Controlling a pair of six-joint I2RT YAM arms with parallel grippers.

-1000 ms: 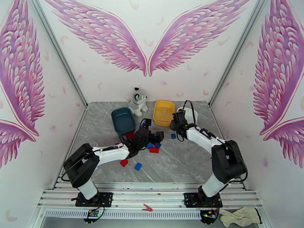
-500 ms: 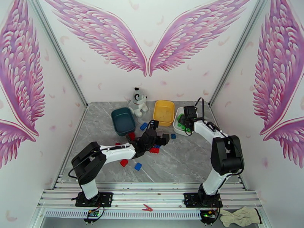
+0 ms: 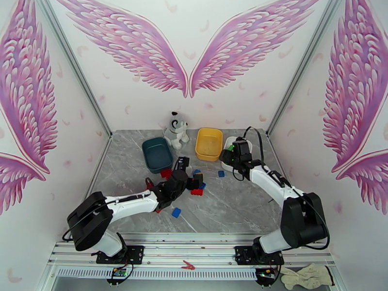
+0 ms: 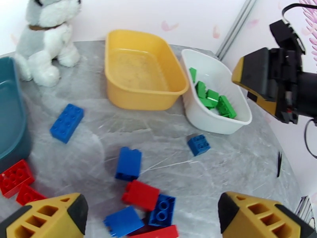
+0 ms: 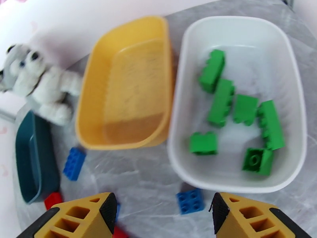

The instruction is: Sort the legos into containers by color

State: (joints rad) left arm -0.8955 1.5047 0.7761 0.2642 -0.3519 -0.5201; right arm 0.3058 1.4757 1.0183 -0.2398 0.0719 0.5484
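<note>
My left gripper (image 4: 151,206) is open and hovers over a cluster of red and blue legos (image 4: 147,201); in the top view the left gripper (image 3: 192,177) sits mid-table. More blue legos (image 4: 66,122) lie apart, and red ones (image 4: 15,177) lie by the teal tub (image 4: 10,116). My right gripper (image 5: 162,205) is open and empty above the near rim of the white tub (image 5: 176,116), which holds several green legos (image 5: 222,102). The yellow tub (image 5: 123,84) is bare. A small blue lego (image 5: 190,201) lies just in front of the white tub.
A plush dog (image 3: 177,128) sits at the back between the teal tub (image 3: 156,153) and the yellow tub (image 3: 209,144). One blue lego (image 3: 176,212) lies alone nearer the arm bases. Walls enclose the table on three sides.
The right gripper swung over the white tub, then drew back slightly to the left. The left arm pulled back and lowered, now covering the red lego near it.
</note>
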